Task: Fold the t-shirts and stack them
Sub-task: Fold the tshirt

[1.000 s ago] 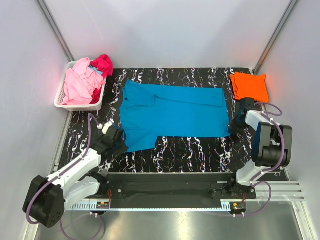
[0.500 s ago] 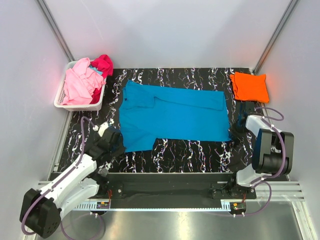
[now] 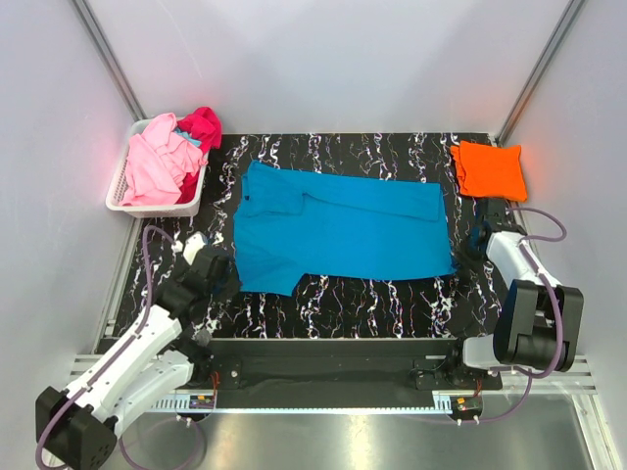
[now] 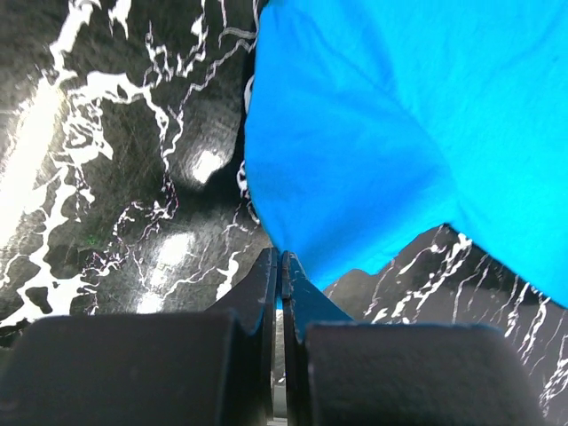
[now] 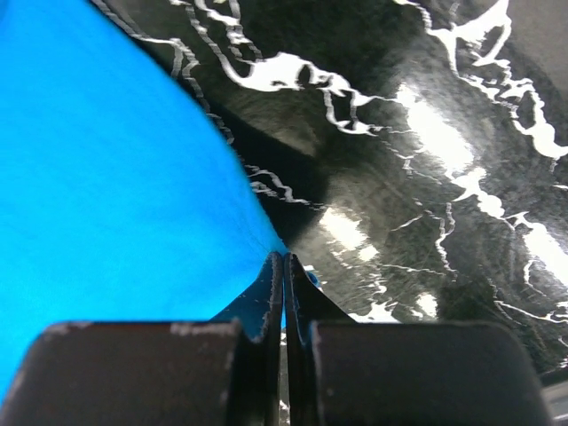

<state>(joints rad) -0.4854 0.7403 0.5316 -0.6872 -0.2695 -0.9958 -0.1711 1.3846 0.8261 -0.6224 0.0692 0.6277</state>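
Nearest the arm bases, the left claw [image 3: 225, 278] sits at the near-left corner of the turquoise t-shirt [image 3: 343, 230]. In the left wrist view its claw [image 4: 281, 257] is pressed together with the blue edge running right down into the tips, so it's pinching the cloth there; the rest of the shirt fans out up and to the right of it. Same deal on the other side: the right claw [image 3: 471, 245] is at the shirt's near-right corner, and up close it [image 5: 284, 259] is clamped tight on the tip of the fabric, with the blue spreading off to the left and bare marble to the right.

The shirt lies on the black marbled tabletop [image 3: 372, 294], about in the middle, with its near edge held up by both claws. Its long axis runs left to right across the arms; the wider end with the sleeve flap points left and the straight hem end points right. The far edge looks a bit skewed, with its left end further back than its right.

Further back on the right, the orange t-shirt [image 3: 488, 168] is a folded square near the far-right corner, apart from the blue one. At far left the white basket [image 3: 147, 208] sits on the far corner of the tabletop, holding a pink t-shirt [image 3: 155, 166] heaped in front and a magenta t-shirt [image 3: 203, 125] behind it.
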